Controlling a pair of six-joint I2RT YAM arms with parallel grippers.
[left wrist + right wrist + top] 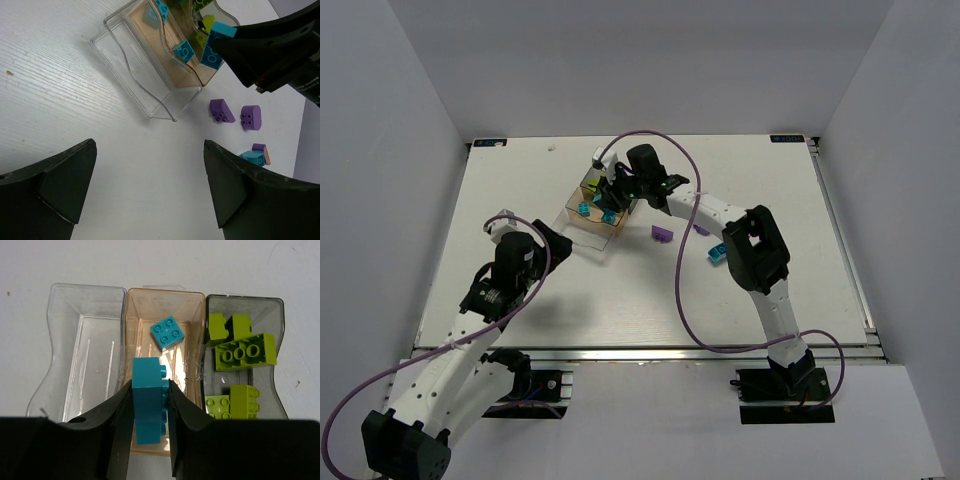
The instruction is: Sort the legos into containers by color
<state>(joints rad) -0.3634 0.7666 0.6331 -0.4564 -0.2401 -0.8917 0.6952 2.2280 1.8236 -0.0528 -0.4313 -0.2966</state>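
My right gripper [150, 386] is shut on a cyan lego [148, 400], held on edge above the orange-tinted container [187, 305]. Another cyan lego [167, 333] lies inside that container. Several lime green legos [245, 352] fill the smoky grey container [245, 302] on its right, and the clear container [85, 295] on its left holds nothing. My left gripper [149, 143] hangs open over bare table just short of the clear container [131, 67]. Two purple legos [221, 111] [250, 118] lie on the table past its right finger.
A cyan lego with a purple one against it [256, 156] lies on the table far beyond my left gripper's right finger. From above, loose purple legos [662, 234] [701, 229] and a cyan one [716, 251] lie right of the containers [582, 222], beside the right arm [752, 250].
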